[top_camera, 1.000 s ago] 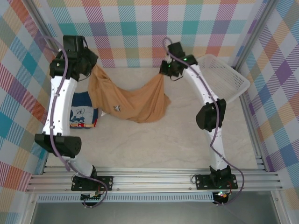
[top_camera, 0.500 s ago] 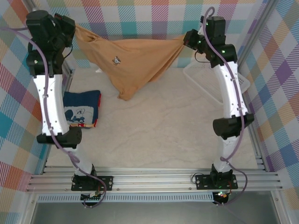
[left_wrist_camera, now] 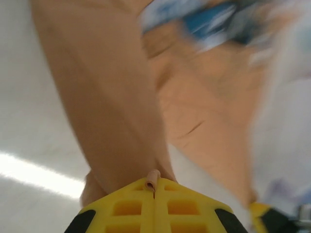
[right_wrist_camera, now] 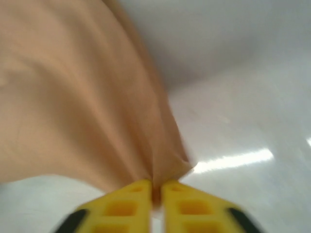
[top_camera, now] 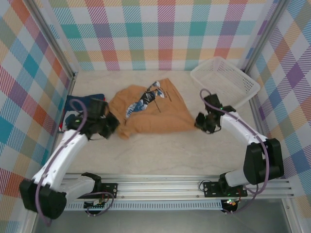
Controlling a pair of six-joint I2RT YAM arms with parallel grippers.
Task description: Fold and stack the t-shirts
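On the surface (top_camera: 165, 155), middle toward the back: spread t-shirt (top_camera: 163, 116). Left of it, near the left wall, partly behind the left arm: second t-shirt (top_camera: 91, 97). Far right corner: basket (top_camera: 226, 80). At the spread t-shirt's near corners, pinching cloth: left claw (top_camera: 116, 130), right claw (top_camera: 198, 124).

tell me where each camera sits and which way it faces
top external: above and behind the bases, looking down on the table; left arm and right arm show
left wrist: on that arm, looking along the left tool, shut on the tan-orange t-shirt
right wrist: likewise, right tool pinching the same shirt
shared: all three see that shirt
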